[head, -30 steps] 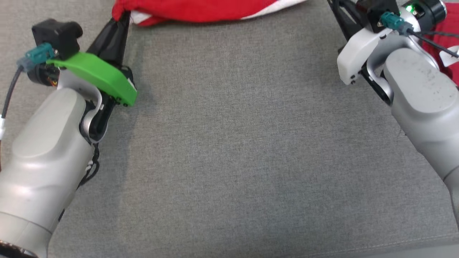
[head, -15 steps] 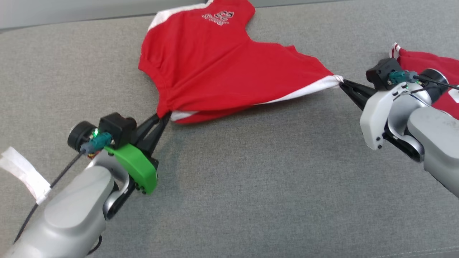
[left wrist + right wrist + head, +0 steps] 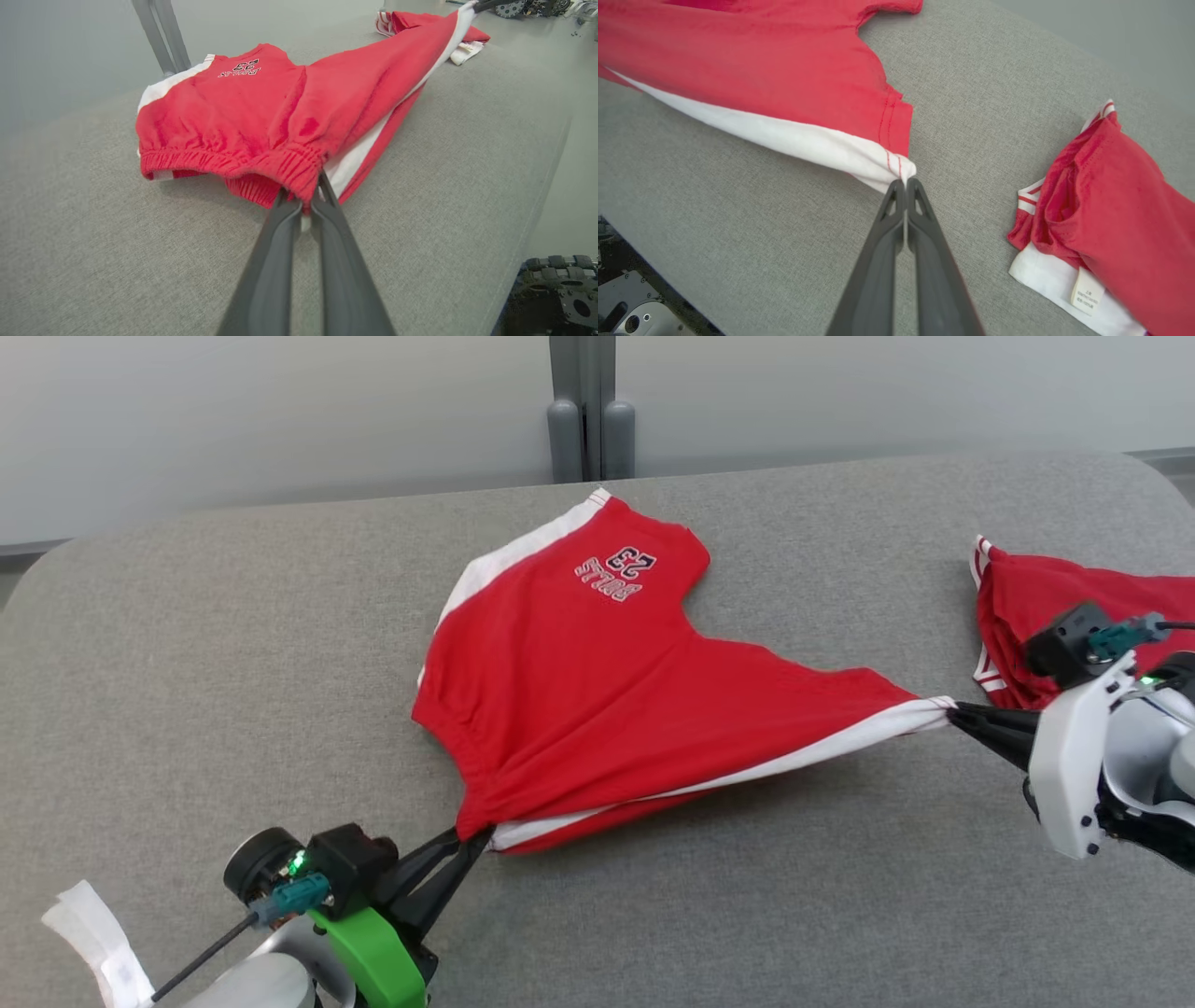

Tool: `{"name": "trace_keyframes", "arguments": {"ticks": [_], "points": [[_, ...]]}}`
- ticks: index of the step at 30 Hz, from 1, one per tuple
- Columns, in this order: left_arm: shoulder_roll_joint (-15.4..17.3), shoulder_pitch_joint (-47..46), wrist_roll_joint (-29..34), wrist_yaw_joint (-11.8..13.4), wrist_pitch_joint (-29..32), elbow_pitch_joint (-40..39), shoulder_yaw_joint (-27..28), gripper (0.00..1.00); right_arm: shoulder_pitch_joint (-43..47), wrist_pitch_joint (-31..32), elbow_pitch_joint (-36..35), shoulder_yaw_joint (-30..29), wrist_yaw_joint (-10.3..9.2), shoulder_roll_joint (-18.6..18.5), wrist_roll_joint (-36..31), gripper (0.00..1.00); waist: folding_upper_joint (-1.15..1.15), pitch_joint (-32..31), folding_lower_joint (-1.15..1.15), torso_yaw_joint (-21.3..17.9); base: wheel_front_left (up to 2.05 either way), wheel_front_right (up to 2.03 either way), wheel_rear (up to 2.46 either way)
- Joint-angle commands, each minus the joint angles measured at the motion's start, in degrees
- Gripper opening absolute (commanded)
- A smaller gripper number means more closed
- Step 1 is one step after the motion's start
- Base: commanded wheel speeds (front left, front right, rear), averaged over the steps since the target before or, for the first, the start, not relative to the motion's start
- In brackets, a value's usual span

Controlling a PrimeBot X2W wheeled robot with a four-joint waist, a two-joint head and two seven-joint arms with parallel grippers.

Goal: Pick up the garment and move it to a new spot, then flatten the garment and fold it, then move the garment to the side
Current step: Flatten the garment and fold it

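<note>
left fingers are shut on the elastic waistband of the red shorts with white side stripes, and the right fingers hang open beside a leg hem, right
No: the right fingers are shut on the leg hem of the red shorts with white side stripes, as the right wrist view shows. The left fingers are shut on the elastic waistband.

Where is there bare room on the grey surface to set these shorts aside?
Widest free patch: the grey surface left of the shorts, out to its left edge. Also bare: the near strip between the left gripper and right gripper. Crowded: the right end, where a second red garment lies beside the right gripper.
</note>
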Motion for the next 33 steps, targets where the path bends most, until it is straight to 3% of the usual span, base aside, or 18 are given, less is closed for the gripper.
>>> {"name": "trace_keyframes", "arguments": {"ticks": [1,6,11,17,23,33], "points": [[1.43,0.91,0.66,0.37,0.33,-2.02,-0.21,0.0,1.51,1.19,-1.67,-0.37,-0.1,-1.82,1.61,0.0,0.0,-0.18,0.01,0.28,0.0,0.0,0.0],[4.01,2.09,0.47,1.83,3.02,-9.05,-0.71,0.0,2.21,5.18,-7.9,-2.47,-0.1,-7.93,3.53,0.0,0.0,1.19,0.01,1.55,0.0,0.0,0.0],[4.34,-0.16,0.36,2.88,4.42,-12.04,0.09,0.0,0.06,7.28,-10.16,-5.86,-0.1,-8.84,1.04,0.0,0.0,3.64,0.01,3.4,0.0,0.0,0.0],[2.1,-4.72,0.35,2.9,3.76,-10.84,2.18,0.0,-5.82,11.52,-10.22,-10.34,-0.1,-6.56,-2.18,0.0,0.0,8.37,0.01,6.78,0.0,0.0,0.0],[-2.18,-9.46,0.12,1.85,1.34,-6.99,4.15,0.0,-13.46,15.98,-7.3,-12.95,-0.09,-2.82,-6.41,0.0,0.0,13.16,0.01,10.99,0.0,0.0,0.0],[-11.71,-15.34,-0.11,-0.22,-1.14,2.02,5.86,0.0,-23.53,19.92,1.98,-10.08,-0.1,2.91,-11.74,0.0,0.0,17.23,0.01,17.96,0.0,0.0,0.0]]}}
